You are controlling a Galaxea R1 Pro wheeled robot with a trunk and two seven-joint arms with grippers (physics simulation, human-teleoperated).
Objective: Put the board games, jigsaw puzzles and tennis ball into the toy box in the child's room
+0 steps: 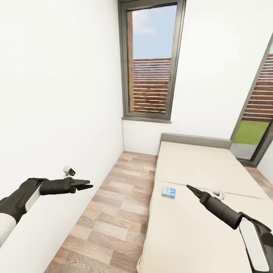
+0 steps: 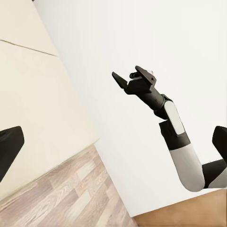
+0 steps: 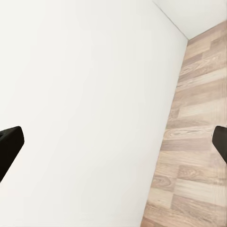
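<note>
- Your head view looks down a narrow white-walled room with a wood-plank floor (image 1: pixel 113 212); the bed (image 1: pixel 197 170) fills the lower right of the frame, its grey headboard (image 1: pixel 195 140) under the far wall; a tall dark-framed window (image 1: pixel 151 60) stands at top centre, a second one (image 1: pixel 258 113) at the right edge.
- The blue-cyan board game (image 1: pixel 168 191) lies flat on the mattress near the bed's left edge, just below the middle of the frame.
- Your right end effector (image 1: pixel 189 188) hangs over the bed at lower right, its tip pointing up-left; the board game sits just to the left of that tip, near but apart from it; in the right wrist view its two fingers (image 3: pixel 9 144) show at opposite edges, spread wide with nothing between them.
- Your left end effector (image 1: pixel 86 185) hovers over the floor at lower left, pointing right, well apart from the board game; its fingers (image 2: pixel 9 146) also stand spread and empty in the left wrist view; that view also catches your right arm (image 2: pixel 175 137) against the white wall.
</note>
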